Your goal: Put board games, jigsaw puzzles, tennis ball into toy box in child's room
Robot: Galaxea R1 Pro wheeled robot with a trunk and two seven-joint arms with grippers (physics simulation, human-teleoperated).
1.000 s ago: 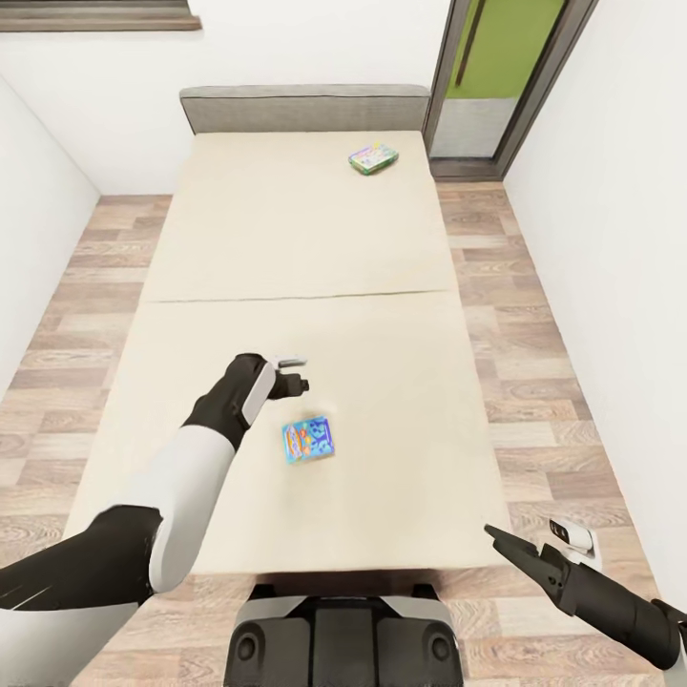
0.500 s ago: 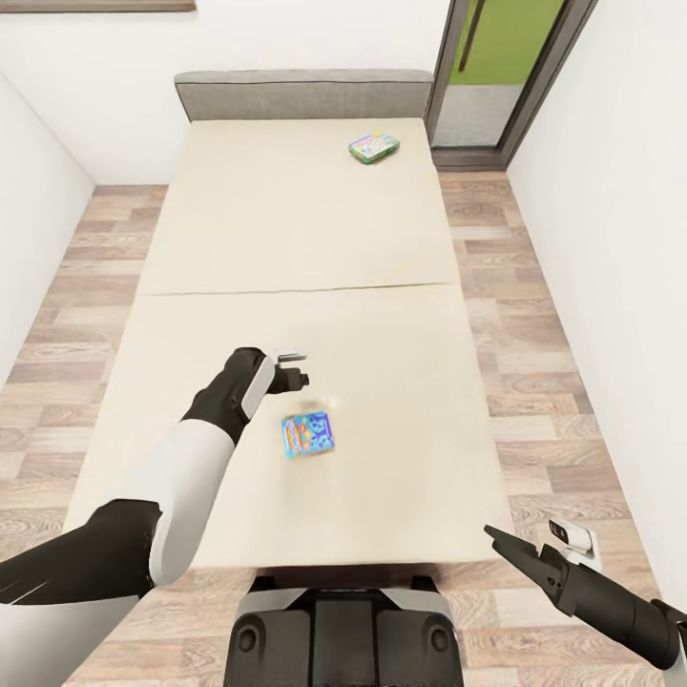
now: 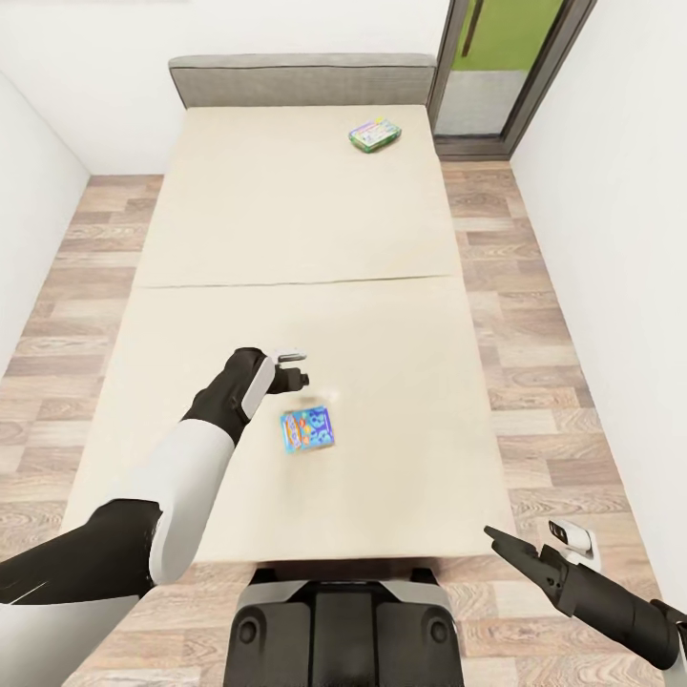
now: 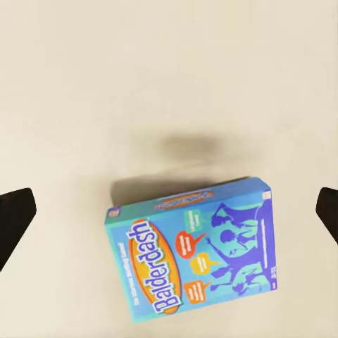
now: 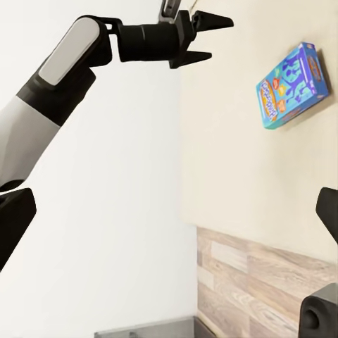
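You're in home bedroom, likely child's. Bed [image 3: 286, 239] with cream cover and grey padded headboard [image 3: 301, 81] takes up room's middle. Wood-plank floor [image 3: 563, 382] runs down both sides, plain white walls [image 3: 620, 191] close in. Doorway [image 3: 496, 72] sits beside bed head. Two colourful board games [image 3: 307, 428] [image 3: 374, 135] lie on cover.

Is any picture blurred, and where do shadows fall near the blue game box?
Left wrist view: the blue board game is sharp, its title readable, with a soft dark shadow on the bed beside it. Head view: the same box is small, its print illegible. Right wrist view: the left gripper is crisp, without glare.
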